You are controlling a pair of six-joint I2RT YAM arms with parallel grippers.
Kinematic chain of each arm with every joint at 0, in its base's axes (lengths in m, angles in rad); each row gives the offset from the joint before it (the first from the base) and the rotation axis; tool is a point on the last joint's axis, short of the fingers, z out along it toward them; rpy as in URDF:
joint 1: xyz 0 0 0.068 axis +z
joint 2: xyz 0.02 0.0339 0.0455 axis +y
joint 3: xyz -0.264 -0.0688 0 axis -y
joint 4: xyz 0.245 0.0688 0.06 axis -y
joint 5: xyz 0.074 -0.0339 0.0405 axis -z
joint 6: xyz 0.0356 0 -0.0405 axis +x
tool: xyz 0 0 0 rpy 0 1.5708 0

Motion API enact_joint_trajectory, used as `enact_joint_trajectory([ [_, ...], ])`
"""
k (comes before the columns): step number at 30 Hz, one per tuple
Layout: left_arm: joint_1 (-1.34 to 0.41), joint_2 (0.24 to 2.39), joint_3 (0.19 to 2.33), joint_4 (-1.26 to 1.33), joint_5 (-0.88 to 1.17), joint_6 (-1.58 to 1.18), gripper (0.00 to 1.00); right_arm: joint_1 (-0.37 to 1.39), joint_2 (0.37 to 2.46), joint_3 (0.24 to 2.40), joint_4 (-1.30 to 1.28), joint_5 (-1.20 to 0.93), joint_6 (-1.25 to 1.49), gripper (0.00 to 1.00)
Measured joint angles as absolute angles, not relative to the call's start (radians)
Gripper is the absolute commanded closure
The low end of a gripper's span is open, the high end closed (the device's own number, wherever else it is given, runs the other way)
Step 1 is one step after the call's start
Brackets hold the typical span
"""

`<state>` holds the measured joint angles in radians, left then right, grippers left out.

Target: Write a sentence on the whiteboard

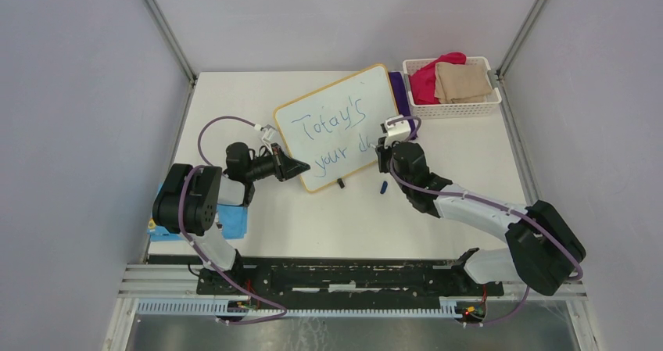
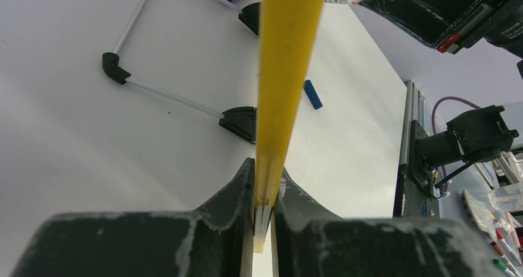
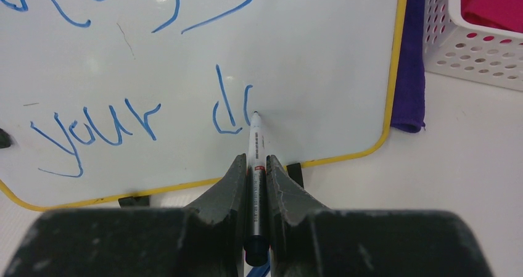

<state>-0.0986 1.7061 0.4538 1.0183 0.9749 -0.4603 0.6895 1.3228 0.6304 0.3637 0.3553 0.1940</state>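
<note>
The whiteboard (image 1: 377,93), yellow-tan framed, stands tilted at mid table. Blue marker writing (image 1: 335,124) reads "Totay's" over "your d" plus one more short stroke. My left gripper (image 1: 293,166) is shut on the board's left edge; the left wrist view shows the yellow frame (image 2: 287,73) pinched between my jaws (image 2: 264,194). My right gripper (image 1: 388,144) is shut on a marker (image 3: 255,160). Its tip touches the board (image 3: 321,49) just right of the "d" (image 3: 225,107), at the short stroke.
The blue marker cap (image 1: 384,186) lies on the table below the board. A white basket (image 1: 491,99) with pink and tan cloths stands at the back right, with a purple cloth (image 1: 400,93) beside it. A blue booklet (image 1: 232,220) lies under the left arm.
</note>
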Motion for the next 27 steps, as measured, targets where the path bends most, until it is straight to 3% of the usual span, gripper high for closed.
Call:
enact_joint_trajectory([
  [27,-0.1,1.706,0.458,1.007,0.976,-0.459,0.98,0.678,1.348,0.699,0.358,0.366,0.179,1.0],
])
